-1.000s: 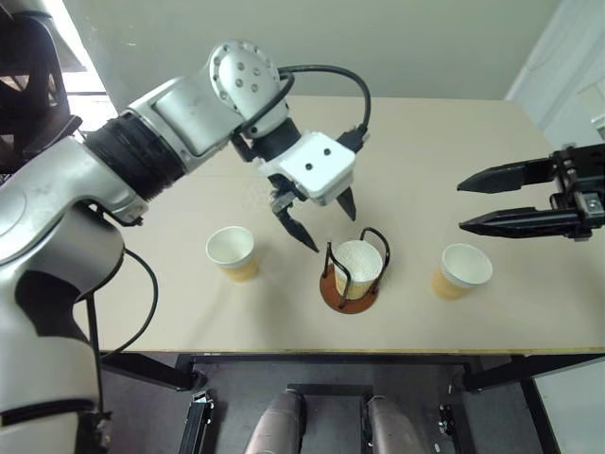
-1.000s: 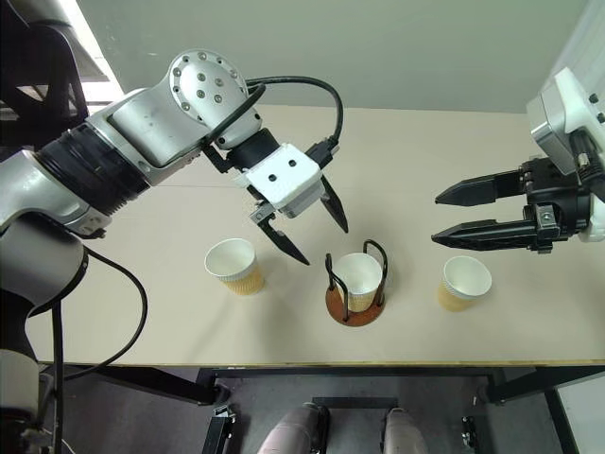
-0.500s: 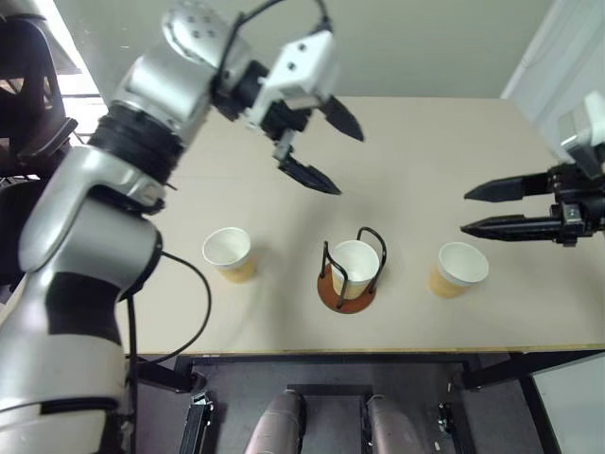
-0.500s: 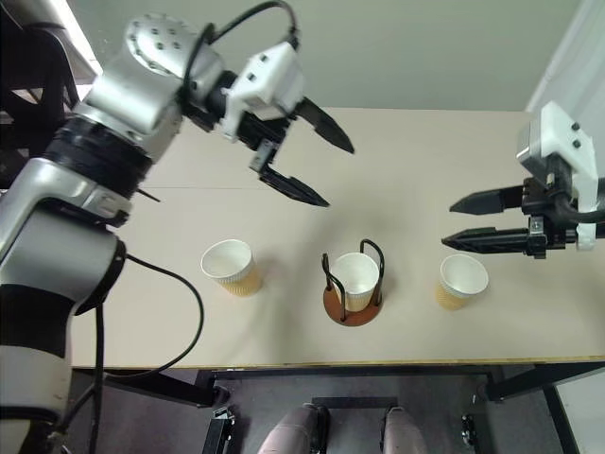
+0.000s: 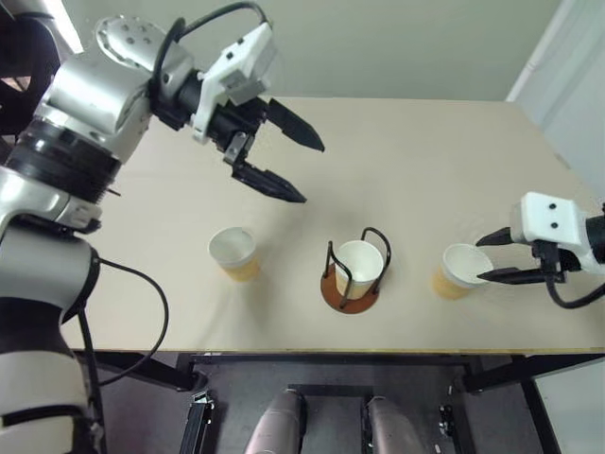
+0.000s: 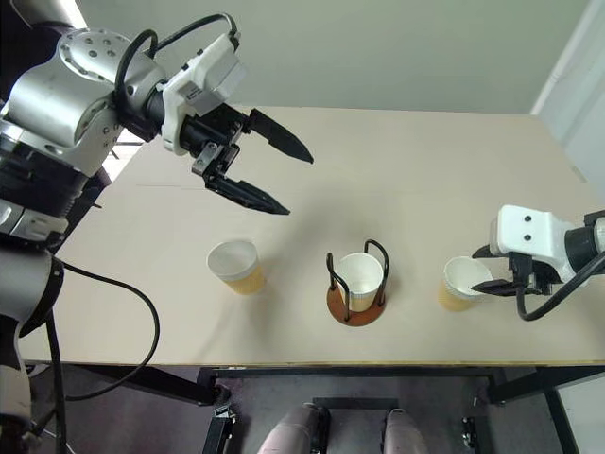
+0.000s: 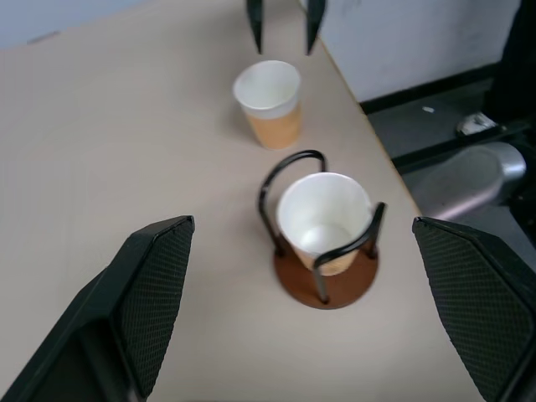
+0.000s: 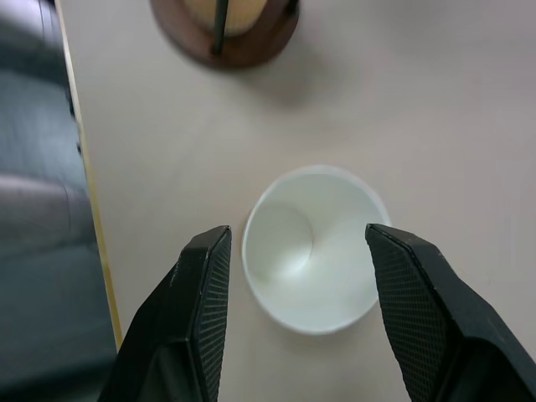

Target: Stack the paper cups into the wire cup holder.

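The wire cup holder [image 5: 351,291] stands near the table's front edge with one paper cup [image 5: 358,264] sitting inside its black loops. A second paper cup [image 5: 233,253] stands upright to its left, and a third [image 5: 460,269] to its right. My left gripper [image 5: 312,173] hangs open and empty, high above the table, behind and left of the holder. My right gripper [image 5: 483,258] is above the right cup, open. In the right wrist view its fingers [image 8: 201,310] flank this cup [image 8: 311,247] on both sides, still above the rim.
The beige table [image 5: 425,161] carries just the holder and cups. Its front edge [image 5: 378,352] runs close in front of them. A dark frame [image 5: 24,85] stands beyond the left side, and a white wall [image 5: 567,85] at the right.
My left gripper has risen and drawn back to the left, away from the holder. My right gripper has dropped from above the table down toward the right cup, still above it.
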`<state>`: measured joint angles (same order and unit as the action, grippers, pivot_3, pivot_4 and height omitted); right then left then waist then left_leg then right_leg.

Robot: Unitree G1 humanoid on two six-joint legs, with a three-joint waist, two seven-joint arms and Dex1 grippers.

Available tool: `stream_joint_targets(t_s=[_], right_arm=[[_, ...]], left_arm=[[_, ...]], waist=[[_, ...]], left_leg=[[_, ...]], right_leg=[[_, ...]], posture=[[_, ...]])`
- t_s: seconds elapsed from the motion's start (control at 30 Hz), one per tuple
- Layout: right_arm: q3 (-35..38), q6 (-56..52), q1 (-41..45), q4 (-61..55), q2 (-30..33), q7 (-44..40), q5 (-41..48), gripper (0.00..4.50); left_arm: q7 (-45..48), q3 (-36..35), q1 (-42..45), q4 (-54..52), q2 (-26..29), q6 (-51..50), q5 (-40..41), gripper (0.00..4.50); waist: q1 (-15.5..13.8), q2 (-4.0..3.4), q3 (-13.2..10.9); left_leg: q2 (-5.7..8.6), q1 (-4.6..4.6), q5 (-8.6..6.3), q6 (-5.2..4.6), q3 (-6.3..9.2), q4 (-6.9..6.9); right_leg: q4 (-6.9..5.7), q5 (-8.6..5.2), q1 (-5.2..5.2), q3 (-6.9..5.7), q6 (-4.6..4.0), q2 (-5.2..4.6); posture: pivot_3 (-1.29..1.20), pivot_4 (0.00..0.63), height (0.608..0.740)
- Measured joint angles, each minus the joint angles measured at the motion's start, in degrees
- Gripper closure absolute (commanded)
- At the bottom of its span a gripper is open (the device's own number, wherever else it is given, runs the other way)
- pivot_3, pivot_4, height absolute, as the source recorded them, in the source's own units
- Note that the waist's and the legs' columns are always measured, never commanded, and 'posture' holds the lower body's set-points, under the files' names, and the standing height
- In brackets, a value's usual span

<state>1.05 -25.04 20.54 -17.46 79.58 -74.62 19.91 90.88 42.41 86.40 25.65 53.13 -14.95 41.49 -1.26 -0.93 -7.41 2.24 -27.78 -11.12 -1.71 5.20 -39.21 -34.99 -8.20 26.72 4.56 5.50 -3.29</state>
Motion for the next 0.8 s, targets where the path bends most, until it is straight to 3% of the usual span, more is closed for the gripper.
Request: stream_joint_targets(t_s=[0.53,0.63,0.8], right_arm=[[-10.4,14.2,2.7,7.6,-6.0,-3.4,-14.5,1.96],[-12.2,17.4,2.7,10.2,-7.6,-3.3,-17.9,2.54],[-12.8,19.3,2.7,10.8,-7.7,-5.1,-19.0,4.34]], left_arm=[[0.0,-0.9,-3.9,-4.5,2.3,-2.7,0.6,0.02],[0.0,-0.9,-4.8,-4.7,2.7,-2.7,0.4,0.0],[0.0,-0.8,-5.8,-4.7,3.6,-1.2,-1.5,0.0]], waist=[[0.3,0.0,0.0],[0.3,0.0,0.0],[0.4,0.0,0.0]], left_leg=[[-0.01,0.5,0.11,0.16,0.14,0.18],[-0.01,0.54,0.09,0.18,0.14,0.19],[0.0,0.56,0.07,0.21,0.13,0.23]], right_leg=[[0.05,0.12,-0.38,0.07,-0.17,0.0],[0.04,0.1,-0.4,0.05,-0.19,0.02],[0.05,0.09,-0.41,0.05,-0.21,0.05]], posture=[[0.0,0.15,0.74],[0.0,0.15,0.74],[0.0,0.15,0.74]])
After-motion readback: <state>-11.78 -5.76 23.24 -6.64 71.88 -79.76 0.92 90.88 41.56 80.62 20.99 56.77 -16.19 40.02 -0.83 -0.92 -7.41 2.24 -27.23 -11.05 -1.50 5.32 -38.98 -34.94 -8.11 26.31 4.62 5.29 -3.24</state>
